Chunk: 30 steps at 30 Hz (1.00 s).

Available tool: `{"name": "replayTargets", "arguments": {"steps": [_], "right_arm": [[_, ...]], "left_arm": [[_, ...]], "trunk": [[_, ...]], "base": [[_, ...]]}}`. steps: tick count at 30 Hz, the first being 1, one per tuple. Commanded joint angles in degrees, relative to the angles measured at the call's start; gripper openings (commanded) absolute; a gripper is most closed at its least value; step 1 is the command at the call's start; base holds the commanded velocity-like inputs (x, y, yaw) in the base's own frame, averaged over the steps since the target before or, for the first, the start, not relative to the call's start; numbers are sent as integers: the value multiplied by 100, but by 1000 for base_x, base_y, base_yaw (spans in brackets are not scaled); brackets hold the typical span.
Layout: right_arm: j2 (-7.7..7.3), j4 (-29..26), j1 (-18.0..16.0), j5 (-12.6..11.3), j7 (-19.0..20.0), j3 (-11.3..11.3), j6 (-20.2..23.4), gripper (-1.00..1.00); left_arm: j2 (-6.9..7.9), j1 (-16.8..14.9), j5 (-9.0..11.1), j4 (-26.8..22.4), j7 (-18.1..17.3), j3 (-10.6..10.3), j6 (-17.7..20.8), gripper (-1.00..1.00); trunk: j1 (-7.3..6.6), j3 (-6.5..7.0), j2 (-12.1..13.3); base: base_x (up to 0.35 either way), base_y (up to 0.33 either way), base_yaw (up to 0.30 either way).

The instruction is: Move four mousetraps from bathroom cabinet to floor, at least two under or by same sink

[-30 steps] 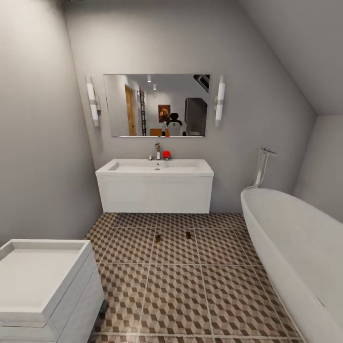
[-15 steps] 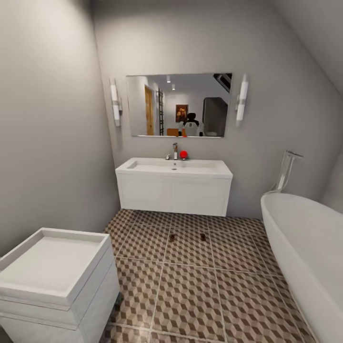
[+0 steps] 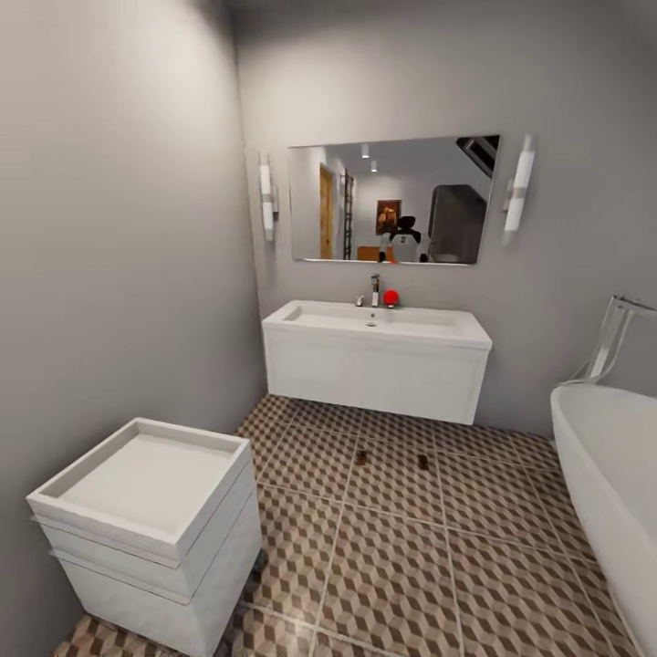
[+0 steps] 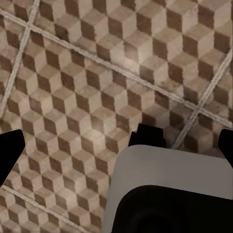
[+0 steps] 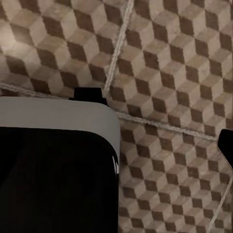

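Note:
Two mousetraps lie on the cube-patterned bathroom floor (image 3: 392, 566) a short way in front of the wide white sink (image 3: 376, 360): one mousetrap (image 3: 362, 456) to the left, the other mousetrap (image 3: 422, 462) about a tile's half-width to its right. Both look small and dark from here. The wooden cabinet is out of view. My left gripper (image 4: 116, 148) hangs open over bare tiles, with a dark fingertip (image 4: 9, 150) at each side and nothing between. My right gripper (image 5: 116, 145) also hangs over tiles, one fingertip (image 5: 225, 145) showing far out at the side.
A small squarish white drawer unit (image 3: 155, 525) stands close at the left by the grey wall. The oval white tub (image 3: 607, 474) runs along the right. A mirror (image 3: 392, 201) hangs over the sink, a red object (image 3: 391, 297) by the tap. My own base (image 4: 170, 194) shows below both wrists.
The whole picture has slid to the right, so the camera has turned left. The sink, the tub and the two mousetraps have stayed where they were on the floor.

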Motion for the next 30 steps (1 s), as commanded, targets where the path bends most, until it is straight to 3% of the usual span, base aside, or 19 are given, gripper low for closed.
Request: {"name": "replayTargets", "arguments": {"steps": [1,30], "right_arm": [[1,19,-8,29,-19,10,-30,100],[11,18,-8,76,-19,7,-35,100]], "left_arm": [[1,-4,39,3,-1,25,-18,100],[10,-4,5,-18,4,12,-21,100]], "trunk": [[0,-6,-3],[0,-6,-3]], "base": [[0,0,280],[0,0,281]]}}
